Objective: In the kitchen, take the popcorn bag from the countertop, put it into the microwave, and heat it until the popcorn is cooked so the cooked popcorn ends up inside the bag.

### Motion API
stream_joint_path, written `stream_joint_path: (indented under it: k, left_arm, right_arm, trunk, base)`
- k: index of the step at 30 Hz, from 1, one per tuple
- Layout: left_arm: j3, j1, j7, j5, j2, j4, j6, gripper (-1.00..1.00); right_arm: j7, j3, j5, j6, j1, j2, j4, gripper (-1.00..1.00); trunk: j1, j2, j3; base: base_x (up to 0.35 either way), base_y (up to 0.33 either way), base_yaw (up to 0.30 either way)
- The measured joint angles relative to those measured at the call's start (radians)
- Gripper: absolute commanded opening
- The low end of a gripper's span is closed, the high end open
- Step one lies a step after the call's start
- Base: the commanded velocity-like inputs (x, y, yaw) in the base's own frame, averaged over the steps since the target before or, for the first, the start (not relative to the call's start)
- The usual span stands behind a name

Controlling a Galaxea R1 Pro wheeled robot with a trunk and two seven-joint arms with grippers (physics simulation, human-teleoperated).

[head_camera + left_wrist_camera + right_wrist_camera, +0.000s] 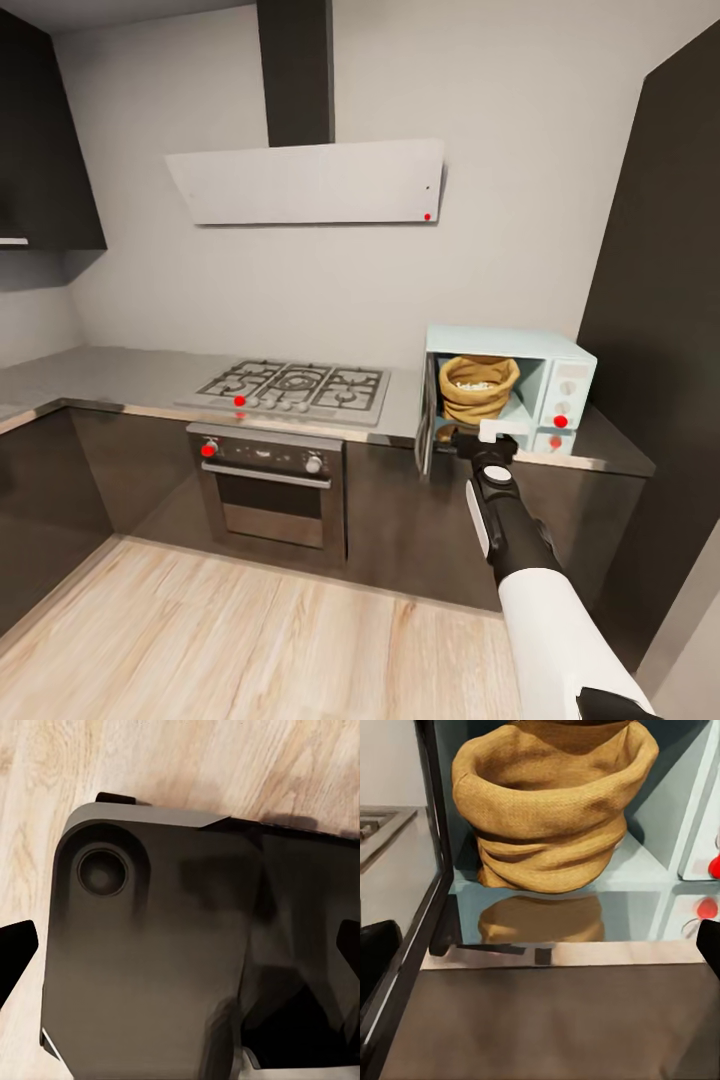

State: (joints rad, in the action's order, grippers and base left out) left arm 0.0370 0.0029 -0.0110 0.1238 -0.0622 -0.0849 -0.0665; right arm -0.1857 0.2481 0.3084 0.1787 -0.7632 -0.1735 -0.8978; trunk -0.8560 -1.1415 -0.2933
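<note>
Right gripper (487,437) hovers at the microwave (510,388) mouth at centre right, fingers spread wide, holding nothing. Just beyond sits the popcorn bag (477,387) inside the open cavity, whitish popcorn (474,380) showing at its top. Left gripper's fingertips (16,952) stand wide apart over the robot's dark base (150,960).

Pale grey walls (330,290) enclose the kitchen. A slanted white extractor hood (310,180) hangs below a dark chimney (296,70). Beneath it a gas hob (295,388) is set into the worktop, with a built-in oven (268,490) under it among glossy dark cabinet fronts (90,470). A dark wall cupboard (45,140) occupies the upper left corner, a tall dark unit (660,300) the right. The floor (250,640) is light wood planking.
</note>
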Motion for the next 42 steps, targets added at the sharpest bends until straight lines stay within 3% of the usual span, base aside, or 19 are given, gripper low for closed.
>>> stream_joint_path:
  k: [20,21,25,29,33,37,42]
  left_arm:
    - [0.000,0.000,0.000,0.001,0.001,-0.001,0.000,1.00]
    - [0.000,0.001,0.000,0.001,0.001,-0.001,0.000,1.00]
    - [0.000,0.000,0.000,0.001,0.000,-0.001,0.000,1.00]
    - [0.000,0.000,0.000,0.001,0.000,-0.001,0.000,1.00]
    - [0.000,0.000,0.000,0.001,0.000,-0.001,0.000,1.00]
    - [0.001,0.000,0.001,0.000,0.000,-0.001,-0.001,1.00]
    - [0.000,0.000,0.000,0.001,0.000,0.000,0.002,1.00]
  right_arm:
    - [-0.011,0.001,-0.003,-0.006,0.000,0.000,0.011,1.00]
    - [-0.010,0.001,-0.003,-0.007,0.000,0.004,0.016,1.00]
    - [0.000,0.001,-0.009,-0.008,0.000,0.074,0.054,1.00]
    - [0.017,0.003,-0.011,-0.018,0.000,0.109,0.087,1.00]
    - [0.078,0.021,-0.009,-0.025,0.000,0.153,0.123,1.00]
    - [0.090,0.025,-0.008,-0.054,0.000,0.152,0.126,1.00]
    - [0.091,0.027,-0.008,-0.165,0.000,0.146,0.126,1.00]
  trunk:
    - [0.000,0.000,0.000]
    - [0.000,0.000,0.000]
    - [0.000,0.000,0.000]
    - [0.000,0.000,0.000]
    - [0.000,0.000,0.000]
    - [0.000,0.000,0.000]
    - [0.000,0.000,0.000]
  base:
    - [0.224,0.000,0.000]
    - [0.011,0.000,0.000]
    - [0.003,0.000,0.000]
    - [0.000,0.000,0.000]
    - [0.000,0.000,0.000]
    - [0.020,0.000,0.000]
    - [0.187,0.000,0.000]
